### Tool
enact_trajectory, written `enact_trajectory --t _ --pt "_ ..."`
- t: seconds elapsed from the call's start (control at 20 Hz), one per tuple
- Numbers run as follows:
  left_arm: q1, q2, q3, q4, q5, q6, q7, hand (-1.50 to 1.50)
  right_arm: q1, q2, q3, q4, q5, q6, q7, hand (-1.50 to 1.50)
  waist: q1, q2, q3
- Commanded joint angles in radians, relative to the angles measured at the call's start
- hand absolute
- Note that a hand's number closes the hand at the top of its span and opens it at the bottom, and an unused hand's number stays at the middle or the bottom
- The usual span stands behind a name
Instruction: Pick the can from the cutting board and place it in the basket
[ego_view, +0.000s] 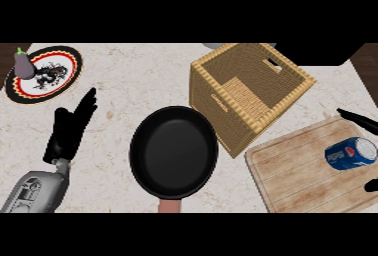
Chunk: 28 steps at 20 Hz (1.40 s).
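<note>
Reaching stage: right robot hand (359, 121) spread open around blue cylindrical metal can (351, 153) on pale wooden cutting board (295, 172), not yet clenched; next, closing, lifting, carrying left to square woven wicker basket (214, 100).

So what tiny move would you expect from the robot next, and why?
Probably closing the right hand in on the can. The can lies on its side on the cutting board, not yet held, with dark fingers showing just above and below it at the right edge. The basket waits nearby; the left hand rests open.
</note>
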Motion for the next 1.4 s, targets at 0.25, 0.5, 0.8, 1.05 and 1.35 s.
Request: enact_trajectory --t 0.25,0.5,0.8,1.05,1.35 --pt "0.006 -0.018 0.041 -0.010 -0.020 -0.045 0.004 0.00 -0.041 0.050 -0.013 0.082 0.065 0.065 -0.066 -1.50 0.003 0.001 0.000" --pt "-0.002 -0.014 0.057 -0.060 -0.041 -0.059 0.073 0.00 -0.015 0.083 -0.011 0.054 0.107 0.028 -0.057 -1.50 -0.001 -0.001 0.000" --pt "0.004 -0.078 0.049 0.006 -0.074 -0.029 -0.011 0.00 -0.053 0.107 -0.020 0.097 0.185 -0.135 -0.146 1.50 0.003 0.001 0.000" --pt "-0.026 -0.022 0.116 0.007 -0.052 -0.088 0.026 0.00 0.001 0.136 -0.034 -0.015 0.214 -0.205 -0.115 1.50 -0.005 -0.001 0.000" --pt "0.005 -0.054 0.058 -0.021 -0.067 -0.073 0.021 0.00 -0.067 0.347 0.277 -0.286 0.492 -0.252 0.376 1.50 0.044 -0.022 -0.021"
